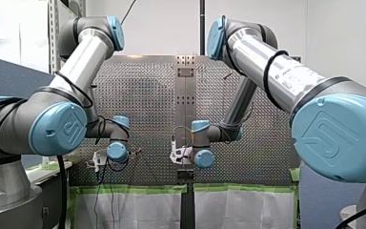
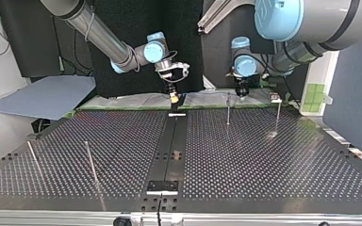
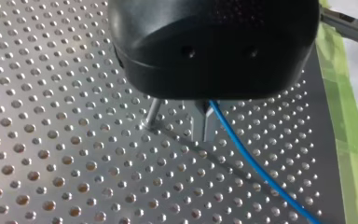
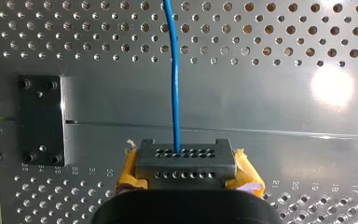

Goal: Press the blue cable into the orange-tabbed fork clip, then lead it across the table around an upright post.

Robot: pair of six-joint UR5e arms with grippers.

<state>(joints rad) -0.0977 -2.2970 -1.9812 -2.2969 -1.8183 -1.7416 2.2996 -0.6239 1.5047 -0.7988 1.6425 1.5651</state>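
Observation:
In the left wrist view my left gripper point(image 3: 204, 133) has its metal fingers shut on the blue cable point(image 3: 251, 163), which trails away from them over the perforated table. A thin upright post point(image 3: 152, 112) stands just beside those fingers. My right gripper point(image 4: 185, 163) shows orange tabs around a grey perforated block. The blue cable point(image 4: 173, 84) runs straight out of that block, ahead of the gripper. In the top view my right gripper point(image 2: 173, 96) hangs over the table's far middle, and my left gripper point(image 2: 241, 92) is close to a post point(image 2: 228, 108). I cannot make out the orange-tabbed clip.
More posts stand on the table: one point(image 2: 278, 115) at the top view's far right with a small fixture point(image 2: 275, 98) behind it, two point(image 2: 90, 160) point(image 2: 32, 155) at the near left. A black plate point(image 4: 39, 119) is bolted beside my right gripper. Green tape point(image 3: 349, 140) lines the table's edge.

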